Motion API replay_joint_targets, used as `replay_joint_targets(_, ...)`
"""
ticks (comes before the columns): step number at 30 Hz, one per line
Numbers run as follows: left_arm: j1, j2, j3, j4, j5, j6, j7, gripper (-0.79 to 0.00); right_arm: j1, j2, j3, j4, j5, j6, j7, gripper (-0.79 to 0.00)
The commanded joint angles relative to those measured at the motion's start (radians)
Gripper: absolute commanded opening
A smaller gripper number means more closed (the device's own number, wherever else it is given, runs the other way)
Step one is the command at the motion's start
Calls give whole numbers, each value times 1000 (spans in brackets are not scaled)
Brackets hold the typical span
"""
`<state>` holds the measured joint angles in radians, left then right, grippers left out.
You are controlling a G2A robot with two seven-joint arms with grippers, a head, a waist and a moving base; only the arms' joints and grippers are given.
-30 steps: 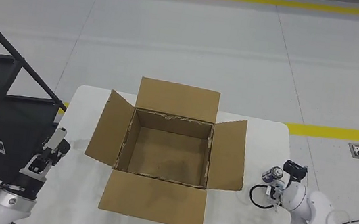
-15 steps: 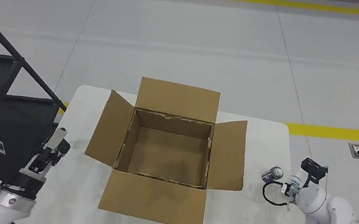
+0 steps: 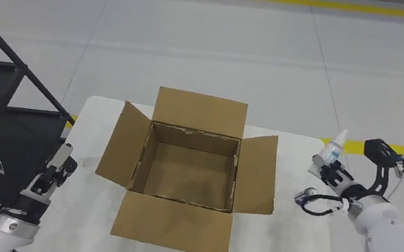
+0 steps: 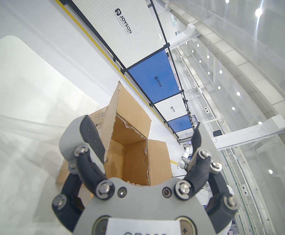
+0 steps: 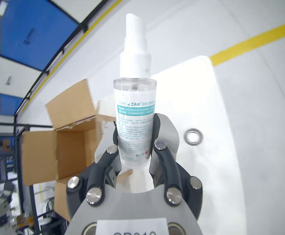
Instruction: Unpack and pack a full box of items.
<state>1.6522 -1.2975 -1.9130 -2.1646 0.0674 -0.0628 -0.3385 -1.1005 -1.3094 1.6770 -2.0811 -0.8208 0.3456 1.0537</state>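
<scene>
Right wrist view: right claw point(image 5: 135, 127) pinching clear spray bottle point(image 5: 135, 100) (white nozzle, printed label); left claw point(image 4: 143, 130) spread

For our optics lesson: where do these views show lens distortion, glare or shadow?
Left wrist view: ceiling lights flare, beams bow behind the open left end effector. Right wrist view: yellow floor line curves; table glares beside the bottle. Top view: soft shadow inside the box.
</scene>
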Motion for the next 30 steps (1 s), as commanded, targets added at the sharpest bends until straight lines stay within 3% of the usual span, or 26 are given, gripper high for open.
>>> replay_joint_targets(1, 7, 0, -8, 3, -7, 0, 12, 0, 40, 0, -60, 8, 36, -43, 31, -785)
replay_joint_targets(7, 26, 0, -28, 3, -25, 9, 36, 0, 226, -11, -334, 169, -3, -85, 104, -785)
replay_joint_targets(15, 26, 0, -28, 3, -25, 9, 36, 0, 462, -72, -708, 541, -48, -68, 102, -785)
replay_joint_targets(25, 26, 0, -28, 3, -25, 9, 36, 0, 659, -177, -948, 1011, 51, -117, 47, -785)
replay_joint_targets(28, 26, 0, -28, 3, -25, 9, 36, 0, 705, -212, -989, 1139, 84, -128, 19, -690)
replay_joint_targets(30, 26, 0, -28, 3, -25, 9, 36, 0, 733, -235, -1007, 1208, 110, -132, 10, -542)
